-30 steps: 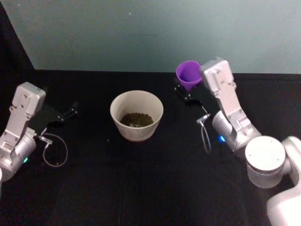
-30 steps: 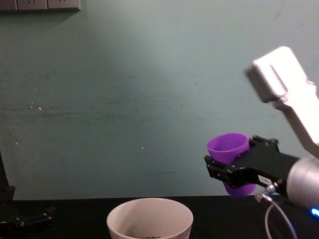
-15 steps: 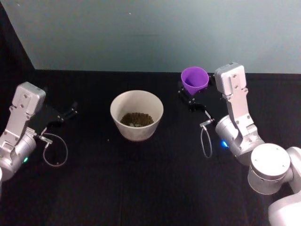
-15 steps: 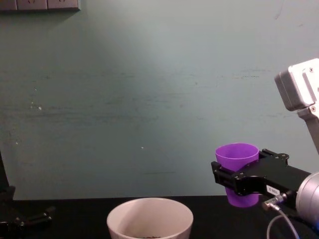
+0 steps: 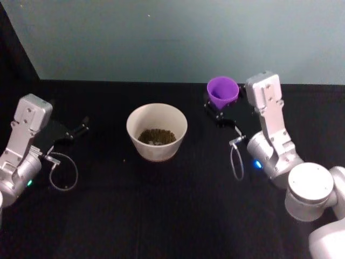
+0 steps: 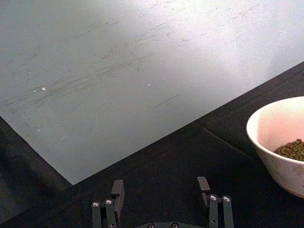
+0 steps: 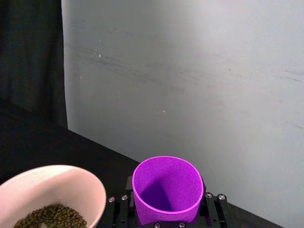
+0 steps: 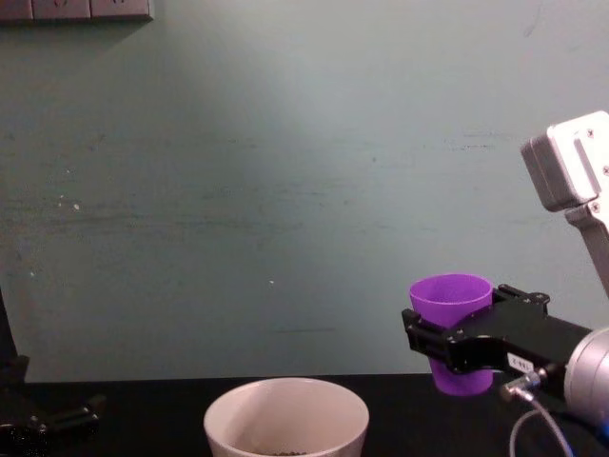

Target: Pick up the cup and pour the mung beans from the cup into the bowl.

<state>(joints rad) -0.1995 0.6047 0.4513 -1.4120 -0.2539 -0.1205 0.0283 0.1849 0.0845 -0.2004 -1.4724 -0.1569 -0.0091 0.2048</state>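
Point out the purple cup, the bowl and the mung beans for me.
cup (image 5: pixel 222 90), head view, inner wall.
bowl (image 5: pixel 156 152), head view, outer wall.
mung beans (image 5: pixel 156 137), head view, middle of the pile.

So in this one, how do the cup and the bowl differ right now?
The cup is purple, narrow and tapered; the bowl is off-white and much wider. The cup looks empty inside, while the bowl holds the mung beans. The cup is held upright off the table in the right gripper, to the right of the bowl; the bowl sits on the black table. The left gripper is idle at the left. Both are round and open-topped.
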